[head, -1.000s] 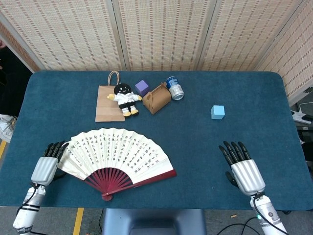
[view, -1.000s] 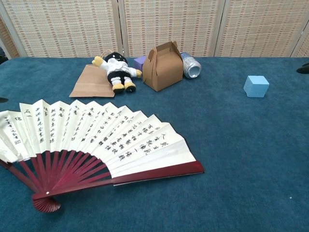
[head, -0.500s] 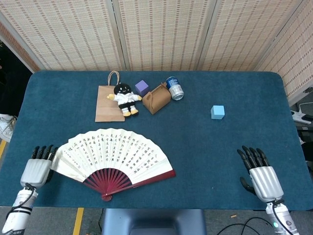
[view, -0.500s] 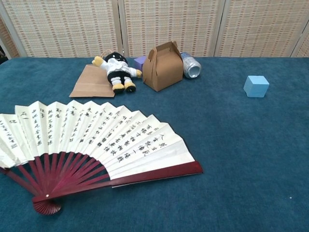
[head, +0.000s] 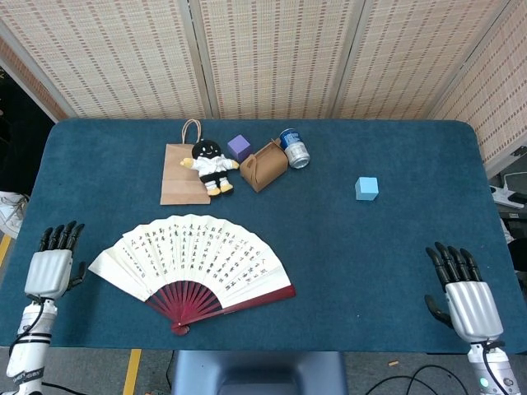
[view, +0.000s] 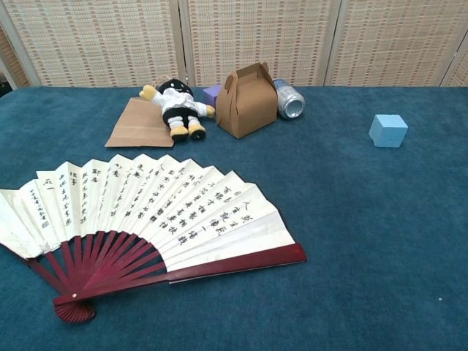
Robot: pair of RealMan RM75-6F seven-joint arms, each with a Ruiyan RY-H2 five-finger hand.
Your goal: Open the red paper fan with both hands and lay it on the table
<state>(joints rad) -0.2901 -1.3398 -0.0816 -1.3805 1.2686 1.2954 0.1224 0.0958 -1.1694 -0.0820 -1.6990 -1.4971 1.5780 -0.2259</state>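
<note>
Blue table [head: 412, 247] lies bare around the spread fan [head: 193, 262], pivot toward the near edge, span running left-right. Left hand [head: 49, 267] and right hand [head: 465, 288] rest at the side edges, fingers apart, holding nothing.

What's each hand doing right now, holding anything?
Left hand: open, holding nothing, clear of the fan.
Right hand: open, holding nothing, near the table's right edge.

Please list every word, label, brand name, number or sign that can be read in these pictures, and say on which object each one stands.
Paper fan: columns of black Chinese characters across the leaf; too small and blurred to quote.
Can: blue and silver, any label print is too blurred to read.
Brown box, paper bag, plush doll, light blue cube, purple cube: no text visible.
</note>
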